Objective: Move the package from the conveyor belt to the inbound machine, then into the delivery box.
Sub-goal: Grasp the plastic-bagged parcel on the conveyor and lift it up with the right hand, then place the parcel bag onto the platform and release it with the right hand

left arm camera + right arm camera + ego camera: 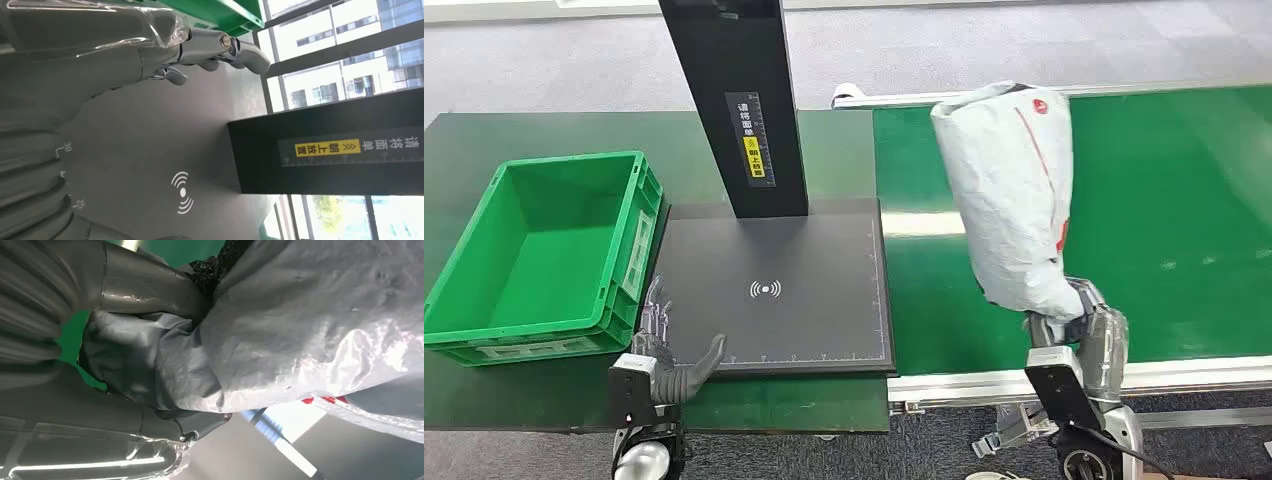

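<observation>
Over the conveyor belt [1184, 220], at 3 o'clock, your right hand [1079, 325] clamped the package [1009, 190] by 1 end, upright. Left hand [664, 350] lay spread, empty, on the inbound machine [774, 290]. You needed a level carry toward 9 o'clock.

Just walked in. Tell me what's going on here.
The robot's right hand grips a grey plastic package by its lower end, holding it upright above the green conveyor belt. Its left hand rests open at the near edge of the black inbound machine's scanning plate. The green delivery box beside the plate holds nothing yet.
</observation>
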`<state>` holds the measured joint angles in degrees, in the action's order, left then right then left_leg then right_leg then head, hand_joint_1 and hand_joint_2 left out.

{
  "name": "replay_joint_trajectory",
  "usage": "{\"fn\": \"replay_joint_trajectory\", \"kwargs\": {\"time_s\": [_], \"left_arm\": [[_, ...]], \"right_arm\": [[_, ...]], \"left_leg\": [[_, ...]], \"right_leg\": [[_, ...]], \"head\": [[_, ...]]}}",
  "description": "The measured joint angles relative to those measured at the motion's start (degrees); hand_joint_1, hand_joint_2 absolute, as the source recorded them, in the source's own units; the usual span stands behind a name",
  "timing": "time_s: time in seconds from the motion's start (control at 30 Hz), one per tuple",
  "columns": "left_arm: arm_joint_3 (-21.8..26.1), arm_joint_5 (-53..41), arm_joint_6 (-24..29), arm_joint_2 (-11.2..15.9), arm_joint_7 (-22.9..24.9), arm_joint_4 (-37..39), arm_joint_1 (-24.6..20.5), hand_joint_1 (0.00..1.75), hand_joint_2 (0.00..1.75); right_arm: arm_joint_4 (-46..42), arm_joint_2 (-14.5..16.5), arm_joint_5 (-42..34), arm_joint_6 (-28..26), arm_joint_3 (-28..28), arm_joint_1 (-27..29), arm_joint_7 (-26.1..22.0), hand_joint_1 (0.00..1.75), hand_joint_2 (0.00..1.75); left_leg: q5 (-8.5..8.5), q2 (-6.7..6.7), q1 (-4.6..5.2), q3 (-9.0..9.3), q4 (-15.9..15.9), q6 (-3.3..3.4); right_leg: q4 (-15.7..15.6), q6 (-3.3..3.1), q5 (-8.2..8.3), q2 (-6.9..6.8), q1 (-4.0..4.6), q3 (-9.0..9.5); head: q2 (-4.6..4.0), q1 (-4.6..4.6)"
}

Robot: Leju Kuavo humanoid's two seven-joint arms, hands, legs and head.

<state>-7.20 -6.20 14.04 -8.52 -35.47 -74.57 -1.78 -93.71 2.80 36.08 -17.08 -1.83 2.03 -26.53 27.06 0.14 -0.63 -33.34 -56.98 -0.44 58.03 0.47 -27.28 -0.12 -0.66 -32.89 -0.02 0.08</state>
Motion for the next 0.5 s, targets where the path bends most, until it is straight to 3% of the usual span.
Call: {"fn": "replay_joint_trajectory", "kwargs": {"time_s": [0.33,0.5], "left_arm": [[1.95,-0.66,0.60,-0.02,-0.24,-0.12,-0.63,0.00,1.75],[2.51,-0.63,0.97,-0.03,-0.28,-0.12,-0.69,0.00,1.75]], "right_arm": [[2.26,-0.34,-1.29,7.01,-17.96,-4.09,0.08,1.75,1.75],[5.37,-0.37,-1.23,8.75,-23.40,-6.51,0.55,1.75,1.75]], "left_leg": [[-0.01,0.03,-0.06,0.01,0.01,-0.01],[-0.01,0.00,-0.04,0.00,0.00,-0.01]], "right_leg": [[0.01,-0.01,-0.01,0.02,0.07,0.01],[0.01,-0.01,-0.01,0.02,0.05,0.01]], "head": [[0.01,0.02],[0.00,0.02]]}}
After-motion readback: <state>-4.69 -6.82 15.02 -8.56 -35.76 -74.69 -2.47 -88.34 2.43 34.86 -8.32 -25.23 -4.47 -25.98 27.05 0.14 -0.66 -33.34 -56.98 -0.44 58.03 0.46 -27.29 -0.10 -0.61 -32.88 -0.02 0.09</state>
